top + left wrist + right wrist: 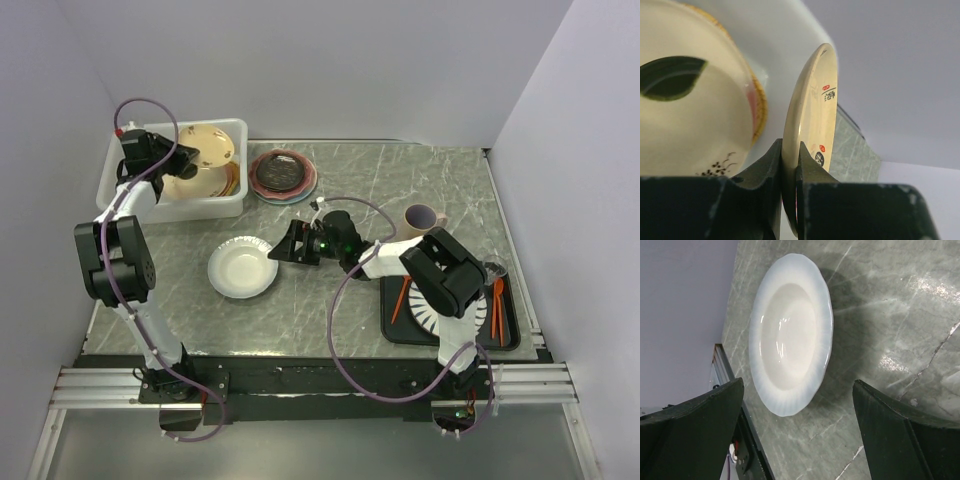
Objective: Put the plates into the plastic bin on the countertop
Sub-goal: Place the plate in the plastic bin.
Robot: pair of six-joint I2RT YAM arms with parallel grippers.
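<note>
My left gripper is shut on the rim of a tan-gold plate, which it holds tilted over the plastic bin at the back left of the countertop. In the left wrist view the fingers pinch that plate edge-on above a cream leaf-patterned plate in the bin. A white plate lies on the countertop. My right gripper hangs open just right of it, and its wide jaws frame the plate. A dark brown pink-rimmed plate sits beside the bin.
A black tray at the front right carries a striped white plate and orange utensils. A tan mug stands behind it. Walls close in the left, back and right sides.
</note>
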